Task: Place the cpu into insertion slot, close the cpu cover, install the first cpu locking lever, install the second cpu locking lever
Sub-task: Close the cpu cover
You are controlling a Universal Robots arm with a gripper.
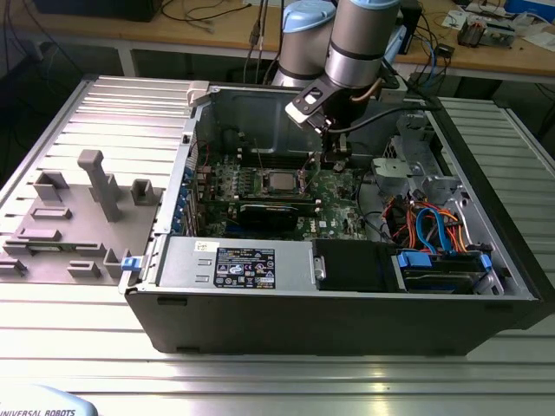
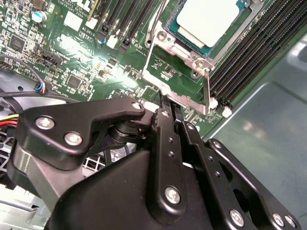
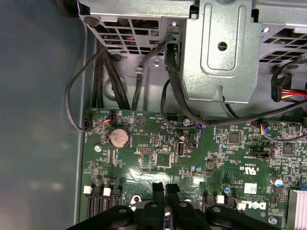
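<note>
Cpu [image 2: 211,19] seated in insertion slot [image 2: 184,98], partly cropped; pincer [image 2: 170,114] closed just beside.

cpu [image 2: 209,18] flat in insertion slot [image 2: 192,58] w/ silvery top up.

Bright, even light from above washes the ribbed tabletop [image 1: 286,381] pale in the exterior view, while the inside of the case [image 1: 347,321] lies in shade. In the second wrist view the cpu [image 2: 211,19] glares almost white, and the black tool [image 2: 165,105] carries a soft sheen.
</note>
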